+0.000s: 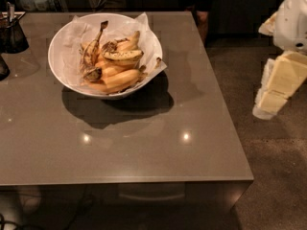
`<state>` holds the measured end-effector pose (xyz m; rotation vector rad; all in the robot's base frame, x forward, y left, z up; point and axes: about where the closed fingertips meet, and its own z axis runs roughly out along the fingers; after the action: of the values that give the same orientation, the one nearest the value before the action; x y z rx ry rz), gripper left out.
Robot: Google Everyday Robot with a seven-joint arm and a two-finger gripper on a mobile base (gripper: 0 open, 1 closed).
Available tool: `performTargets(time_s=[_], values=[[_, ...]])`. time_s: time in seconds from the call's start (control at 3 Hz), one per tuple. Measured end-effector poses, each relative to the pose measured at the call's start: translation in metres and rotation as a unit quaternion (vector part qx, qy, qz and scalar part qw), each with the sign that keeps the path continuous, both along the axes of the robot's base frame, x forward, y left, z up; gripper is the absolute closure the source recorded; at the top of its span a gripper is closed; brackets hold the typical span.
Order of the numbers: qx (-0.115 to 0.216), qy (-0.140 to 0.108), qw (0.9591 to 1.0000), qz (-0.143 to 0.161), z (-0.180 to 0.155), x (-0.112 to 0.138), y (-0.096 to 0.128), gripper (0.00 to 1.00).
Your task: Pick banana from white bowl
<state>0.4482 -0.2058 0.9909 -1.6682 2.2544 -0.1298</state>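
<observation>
Speckled banana (122, 55): tops the pile in white bowl (57, 56), far-left tabletop (144, 147). Claw (272, 97): beyond the tabletop's right edge, well apart; open. Advice: descend from above, grip mid-length, lift straight

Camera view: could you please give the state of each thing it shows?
banana: lying atop the other bananas, ungrasped.
white bowl: upright on the table, paper-lined, holding bananas.
dark container: upright, near the table's left edge.
tool: beside the table's right edge, clear of the bowl.
</observation>
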Motion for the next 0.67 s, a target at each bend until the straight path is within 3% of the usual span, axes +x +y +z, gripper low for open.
performTargets(time_s=[0.33, 0.67], values=[[-0.027, 0.021, 0.9994, 0.004, 0.0046, 0.0473, 0.0340, 0.00], [-0.025, 0.009, 0.9997, 0.001, 0.0071, 0.0503, 0.0373, 0.00]])
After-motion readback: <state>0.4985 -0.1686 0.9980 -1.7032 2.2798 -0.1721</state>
